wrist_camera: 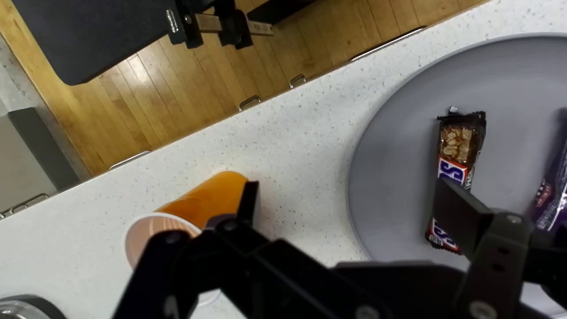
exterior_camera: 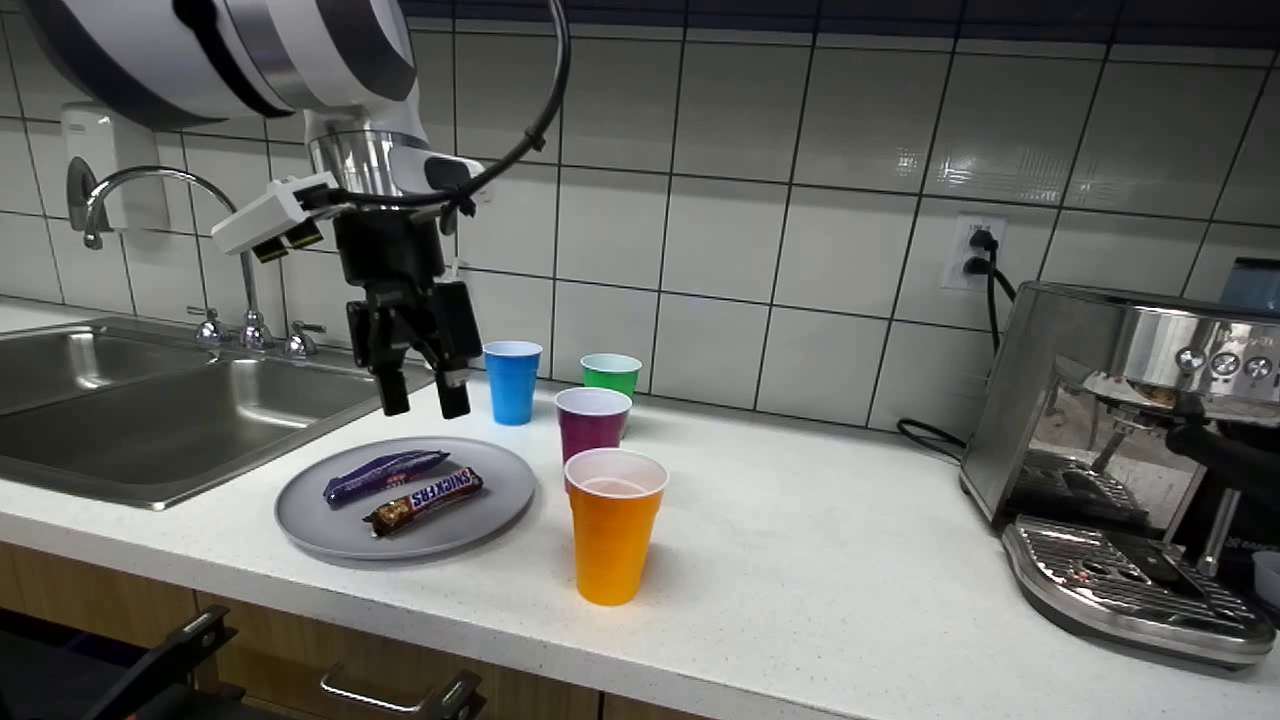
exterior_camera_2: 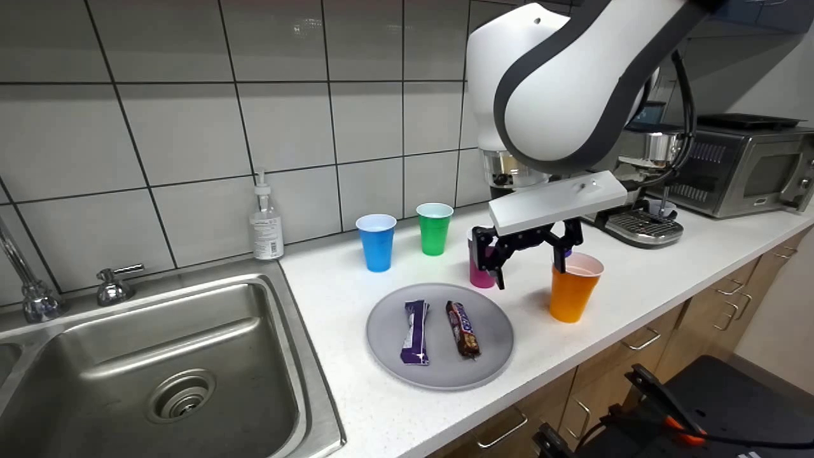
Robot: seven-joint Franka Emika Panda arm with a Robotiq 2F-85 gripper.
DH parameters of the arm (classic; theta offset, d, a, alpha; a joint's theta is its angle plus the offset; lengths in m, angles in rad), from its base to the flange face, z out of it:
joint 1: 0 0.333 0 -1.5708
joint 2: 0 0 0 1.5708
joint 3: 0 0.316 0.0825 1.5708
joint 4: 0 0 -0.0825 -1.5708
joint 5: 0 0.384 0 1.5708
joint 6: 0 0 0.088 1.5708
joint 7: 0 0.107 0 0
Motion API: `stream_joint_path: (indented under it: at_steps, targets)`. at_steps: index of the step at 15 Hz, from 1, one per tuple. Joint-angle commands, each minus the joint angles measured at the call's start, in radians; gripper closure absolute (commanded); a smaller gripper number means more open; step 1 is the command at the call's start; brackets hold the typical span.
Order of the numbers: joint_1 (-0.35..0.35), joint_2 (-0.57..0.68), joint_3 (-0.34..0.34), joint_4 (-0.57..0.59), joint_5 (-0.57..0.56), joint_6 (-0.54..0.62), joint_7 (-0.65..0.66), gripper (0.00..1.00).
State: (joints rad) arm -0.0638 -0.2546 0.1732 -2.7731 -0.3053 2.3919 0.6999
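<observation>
My gripper is open and empty above the counter; it shows in both exterior views and the wrist view. A grey plate holds a Snickers bar and a purple-wrapped bar. In the wrist view one finger overlaps the Snickers bar, the other an orange cup. A purple cup stands behind it, with blue and green cups farther back.
A steel sink with a faucet adjoins the plate's side. A soap bottle stands by the tiled wall. A coffee machine and a microwave stand at the far end. Black equipment is before the counter.
</observation>
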Motion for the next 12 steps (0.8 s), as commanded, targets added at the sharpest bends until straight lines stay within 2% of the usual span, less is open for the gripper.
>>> stream_joint_path:
  at_steps: [1, 6, 12]
  targets:
    - [0.002, 0.083, -0.029, 0.013, -0.001, 0.063, -0.040, 0.00]
    - [0.009, 0.189, -0.068, 0.024, 0.014, 0.216, -0.087, 0.00]
    - [0.044, 0.288, -0.089, 0.028, 0.032, 0.368, -0.066, 0.00]
